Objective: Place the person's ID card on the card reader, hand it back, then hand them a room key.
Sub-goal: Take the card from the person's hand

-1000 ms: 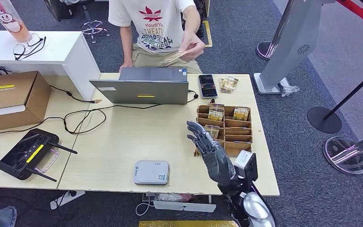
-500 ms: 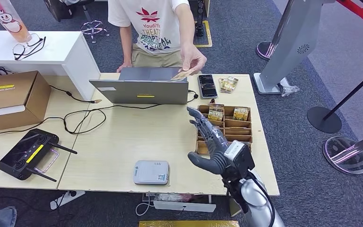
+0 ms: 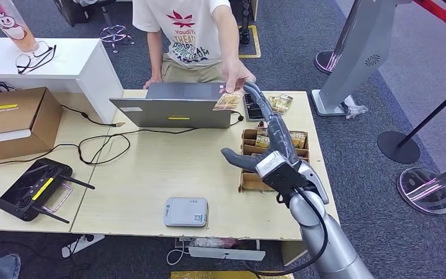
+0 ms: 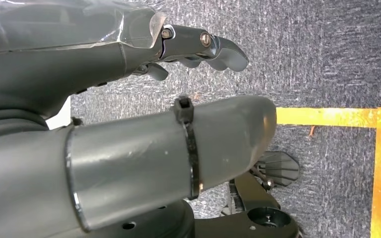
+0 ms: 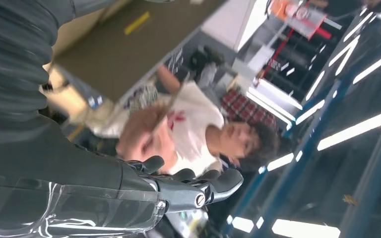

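Almost at the handover: card offered, not yet taken

Starting at the left of the desk, a cardboard box [image 3: 13, 119] and a black controller [image 3: 35, 189] lie well apart from the action. Nearer the middle, the white reader [image 3: 186, 211] sits close to the desk's front edge, bare on top. Behind it stands the laptop [image 3: 177, 106], and just past its right corner a person's hand [image 3: 236, 77] holds out the card [image 3: 229, 101] above the desk. The right hand [image 3: 265, 139] is stretched toward it, fingers long and spread, thumb swung out to the side, holding nothing; its fingertips [image 3: 251, 90] lie just beside the person's hand and the card, though whether they touch is hard to tell. Under the arm sits the tray [image 3: 250, 181] of key cards, with a phone [image 3: 254, 105] beyond it. The left hand [image 4: 129, 119] hangs over carpet, fingers open and extended, holding nothing I can see.

Judging by this, the risk is in the closing. The card is thin and held at a slant, so fingers closing late or off its edge could knock it loose or pinch the person's hand. A weak pinch could drop it onto the tray or laptop during the carry to the reader
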Controlling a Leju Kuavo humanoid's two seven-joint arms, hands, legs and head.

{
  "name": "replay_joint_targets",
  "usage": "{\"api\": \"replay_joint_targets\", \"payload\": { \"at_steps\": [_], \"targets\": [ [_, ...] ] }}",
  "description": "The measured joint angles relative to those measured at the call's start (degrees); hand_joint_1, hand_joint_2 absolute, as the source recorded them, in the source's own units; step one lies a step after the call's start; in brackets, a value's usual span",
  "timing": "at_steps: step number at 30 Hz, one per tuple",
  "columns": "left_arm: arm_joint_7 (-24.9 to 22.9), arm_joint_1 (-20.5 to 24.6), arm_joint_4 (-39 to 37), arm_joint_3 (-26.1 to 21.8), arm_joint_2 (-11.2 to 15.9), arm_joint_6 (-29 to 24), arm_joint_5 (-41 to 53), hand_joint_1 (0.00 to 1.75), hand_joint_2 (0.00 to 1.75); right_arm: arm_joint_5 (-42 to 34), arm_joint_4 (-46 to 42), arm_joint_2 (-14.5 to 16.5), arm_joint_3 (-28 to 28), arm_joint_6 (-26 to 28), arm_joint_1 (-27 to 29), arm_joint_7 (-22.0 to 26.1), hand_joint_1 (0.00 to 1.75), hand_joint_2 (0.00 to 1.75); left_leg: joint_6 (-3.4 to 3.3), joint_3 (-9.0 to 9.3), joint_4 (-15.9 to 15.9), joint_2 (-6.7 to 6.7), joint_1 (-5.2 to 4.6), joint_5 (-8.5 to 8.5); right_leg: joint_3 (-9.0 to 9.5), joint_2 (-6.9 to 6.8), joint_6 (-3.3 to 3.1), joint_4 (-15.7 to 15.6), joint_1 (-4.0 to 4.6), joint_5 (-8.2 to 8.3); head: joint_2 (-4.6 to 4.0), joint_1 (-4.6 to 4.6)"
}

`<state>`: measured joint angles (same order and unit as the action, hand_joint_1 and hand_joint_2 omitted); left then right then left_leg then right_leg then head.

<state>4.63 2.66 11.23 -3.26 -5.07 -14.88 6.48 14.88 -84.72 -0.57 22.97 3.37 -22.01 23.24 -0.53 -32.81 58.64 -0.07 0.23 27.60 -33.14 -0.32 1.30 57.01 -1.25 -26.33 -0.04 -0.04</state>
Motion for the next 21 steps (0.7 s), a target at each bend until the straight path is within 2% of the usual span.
{"api": "replay_joint_targets", "payload": {
  "at_steps": [4,10,21],
  "targets": [
    [-0.50,0.45,0.00,0.27,0.00,0.20,0.56,0.00,0.00,6.83,1.34,-0.46,1.62,5.61,-3.02,-0.30,0.00,1.75,0.00,0.00,0.00,0.01,0.00,0.00,0.00,0.01,0.00,0.01,0.00,0.00,0.00,0.01],
    [-0.83,0.80,0.00,0.39,0.00,0.22,0.82,0.00,0.00,13.68,5.44,-0.61,4.48,11.01,-7.57,-0.93,0.00,1.75,0.02,0.01,0.00,0.01,0.00,-0.02,0.00,0.02,-0.01,0.02,0.00,0.01,0.00,0.01],
    [-1.55,1.09,0.00,0.68,0.00,0.18,1.73,0.00,0.00,19.66,13.41,-1.26,7.44,16.34,-12.41,-1.19,0.00,1.75,0.03,0.00,0.00,0.00,0.00,-0.02,0.00,0.01,-0.01,0.01,0.00,0.01,0.00,-0.01]
  ]
}}
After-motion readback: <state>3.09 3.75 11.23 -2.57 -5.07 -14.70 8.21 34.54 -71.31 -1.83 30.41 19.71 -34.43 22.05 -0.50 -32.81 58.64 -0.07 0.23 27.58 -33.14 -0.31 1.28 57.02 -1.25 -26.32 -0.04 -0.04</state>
